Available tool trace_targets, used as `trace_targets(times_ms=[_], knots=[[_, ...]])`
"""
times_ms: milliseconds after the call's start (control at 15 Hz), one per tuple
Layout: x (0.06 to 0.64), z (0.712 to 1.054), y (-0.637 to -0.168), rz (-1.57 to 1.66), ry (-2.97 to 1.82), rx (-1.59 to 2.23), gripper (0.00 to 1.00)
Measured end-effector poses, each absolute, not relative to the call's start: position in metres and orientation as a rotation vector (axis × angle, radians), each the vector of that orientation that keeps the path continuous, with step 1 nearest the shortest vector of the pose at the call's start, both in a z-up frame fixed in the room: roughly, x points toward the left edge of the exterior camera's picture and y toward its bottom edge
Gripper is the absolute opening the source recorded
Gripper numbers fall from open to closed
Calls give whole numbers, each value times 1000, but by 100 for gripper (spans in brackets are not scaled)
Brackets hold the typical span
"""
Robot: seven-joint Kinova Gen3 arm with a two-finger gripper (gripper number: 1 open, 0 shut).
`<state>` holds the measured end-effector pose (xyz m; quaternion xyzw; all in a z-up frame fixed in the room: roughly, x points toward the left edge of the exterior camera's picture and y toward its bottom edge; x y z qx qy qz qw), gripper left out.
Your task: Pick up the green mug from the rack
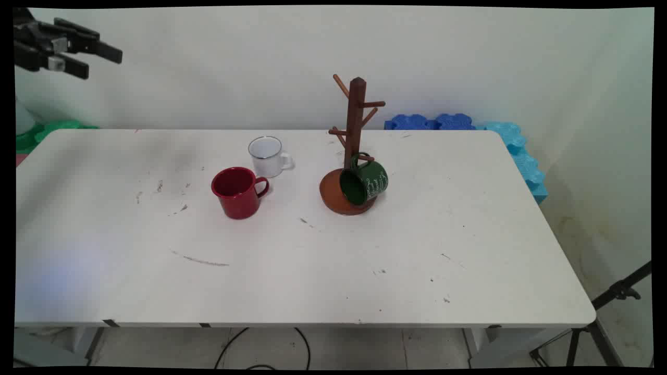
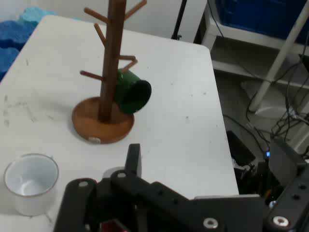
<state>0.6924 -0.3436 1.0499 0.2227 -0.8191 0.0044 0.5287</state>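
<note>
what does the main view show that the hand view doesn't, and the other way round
Only the main view shows the red mug whole, beside the white mug, and the gripper raised at the upper left, apart from everything. Only the hand view shows the tangle of cables on the floor past the table's edge. Both show the white table, the wooden mug tree, the green mug hanging on a low peg, and the white mug.
</note>
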Motion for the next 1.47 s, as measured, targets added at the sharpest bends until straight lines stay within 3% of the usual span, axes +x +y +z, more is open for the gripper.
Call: trace_targets(times_ms=[800,1467], knots=[[673,1026,-324,32,-2003,575,100],[569,981,-341,110,-2035,681,100]])
